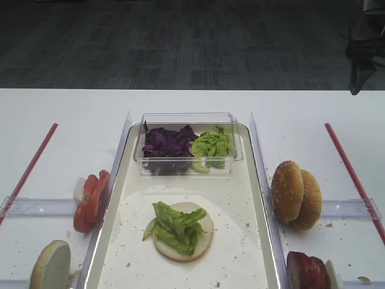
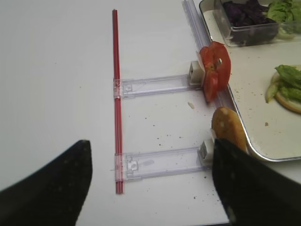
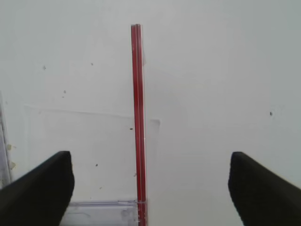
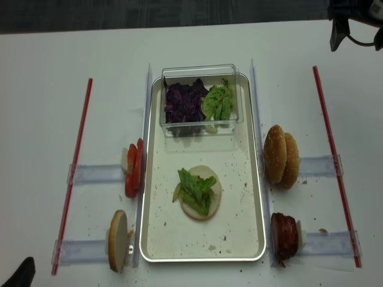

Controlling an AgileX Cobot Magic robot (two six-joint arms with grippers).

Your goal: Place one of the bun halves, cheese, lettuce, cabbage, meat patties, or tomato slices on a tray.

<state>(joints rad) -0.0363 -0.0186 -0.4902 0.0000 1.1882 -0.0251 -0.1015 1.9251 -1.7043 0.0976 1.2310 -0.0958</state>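
On the cream tray lies a bun half, cut face up, with lettuce piled on it. Behind it, a clear box holds purple cabbage and more lettuce. Left of the tray stand tomato slices and one bun half on edge. Right of it stand two bun halves and the meat patties. My left gripper hangs open and empty over the table left of that bun half. My right gripper is open and empty above a red strip.
Red strips run along both sides of the white table. Clear acrylic holders reach from the left strip to the tray's side. Crumbs speckle the tray and table. Dark floor lies beyond the far edge.
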